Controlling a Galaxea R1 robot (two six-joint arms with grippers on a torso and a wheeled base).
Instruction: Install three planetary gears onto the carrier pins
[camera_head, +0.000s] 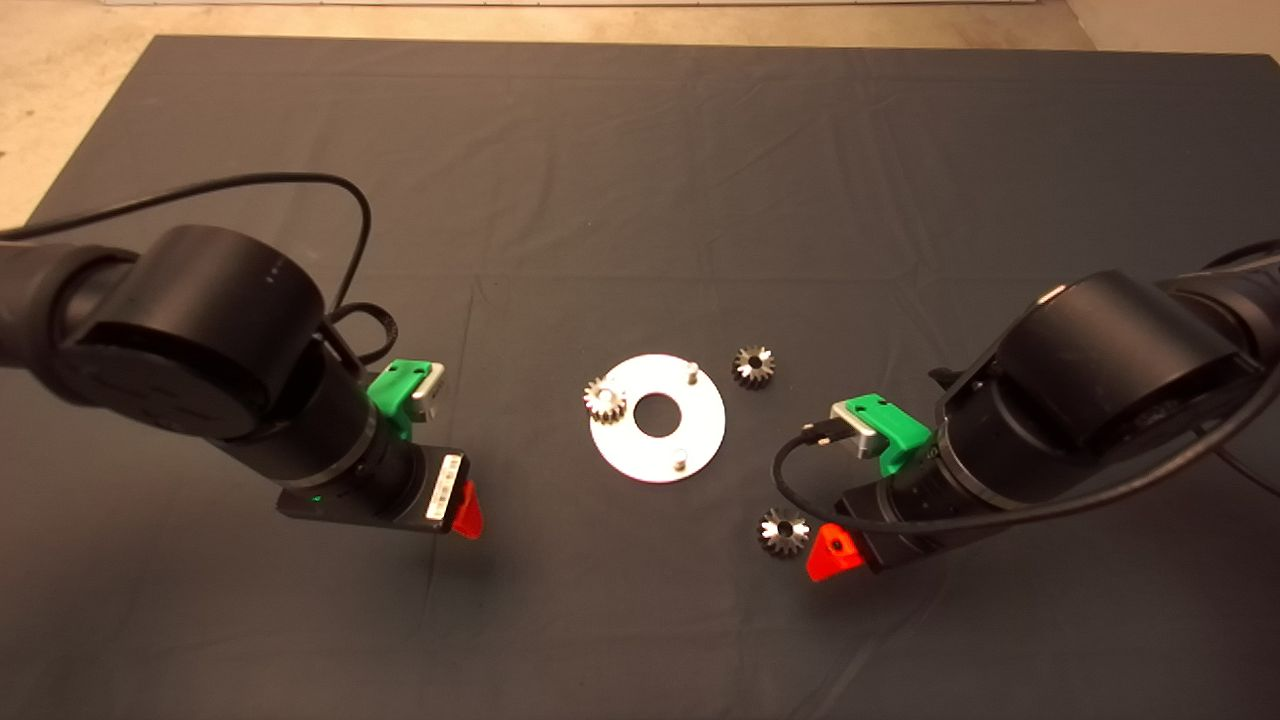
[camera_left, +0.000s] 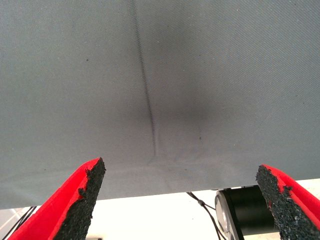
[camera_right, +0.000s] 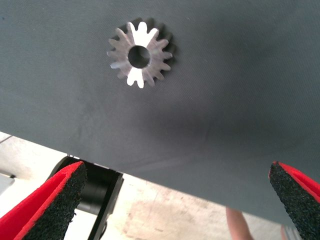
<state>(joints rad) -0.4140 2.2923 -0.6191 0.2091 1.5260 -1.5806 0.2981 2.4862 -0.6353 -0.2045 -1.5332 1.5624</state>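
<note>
One planetary gear (camera_head: 605, 400) sits on a carrier pin; two gears (camera_head: 753, 366) lie loose.

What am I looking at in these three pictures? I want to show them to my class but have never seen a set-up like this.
This is a robot with two black arms working over a dark mat. The large picture is taken from above. The other two come from cameras on the wrists, so each shows that arm's own red fingers.

On the mat lies a shiny round disc with a centre hole and upright pins. One gear already sits at the disc's left edge. Two pins are bare. Two more gears lie loose on the mat: one beside the disc, one near the right gripper.

The right wrist picture shows that gear ahead of open fingers. The left gripper is open too, over bare mat. Nothing is held.
</note>
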